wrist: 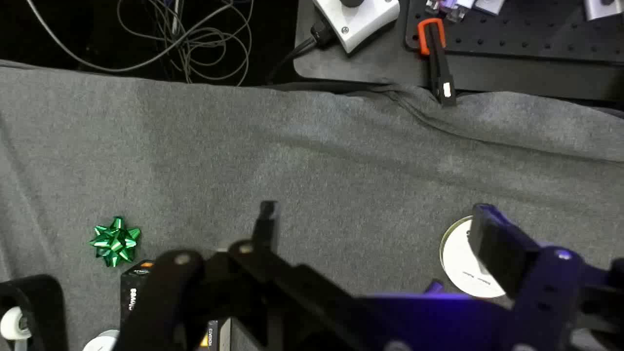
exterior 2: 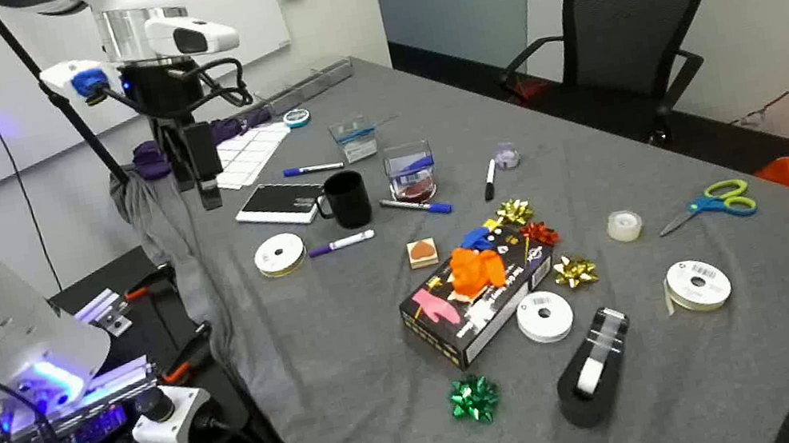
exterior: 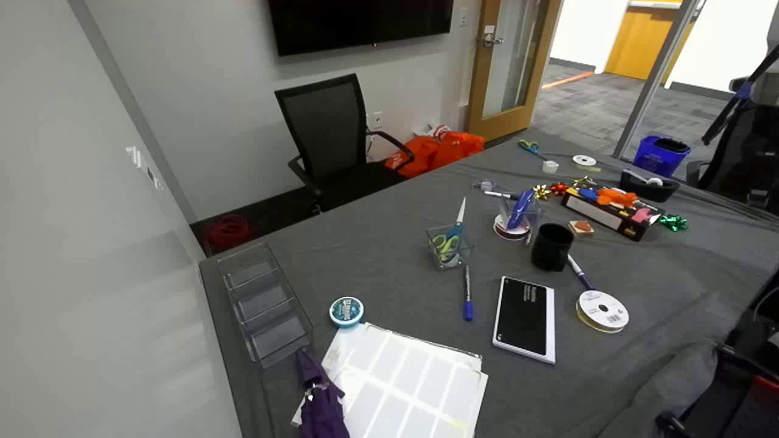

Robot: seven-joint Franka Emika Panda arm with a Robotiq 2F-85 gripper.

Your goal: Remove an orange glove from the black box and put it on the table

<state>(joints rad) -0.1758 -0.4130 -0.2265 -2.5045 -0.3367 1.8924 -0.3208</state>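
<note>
Topping the box [exterior 2: 478, 320], the orange glove [exterior 2: 477, 270] lies far from the jaws.

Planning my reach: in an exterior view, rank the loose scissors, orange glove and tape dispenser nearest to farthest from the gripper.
1. Orange glove: at top of the black box.
2. Tape dispenser: picture's lower right.
3. Loose scissors: picture's right side.

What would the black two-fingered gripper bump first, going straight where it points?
Likely the dark grey cloth-covered table, though depth is unclear and the gripper might clip the round white ribbon spool.
</note>
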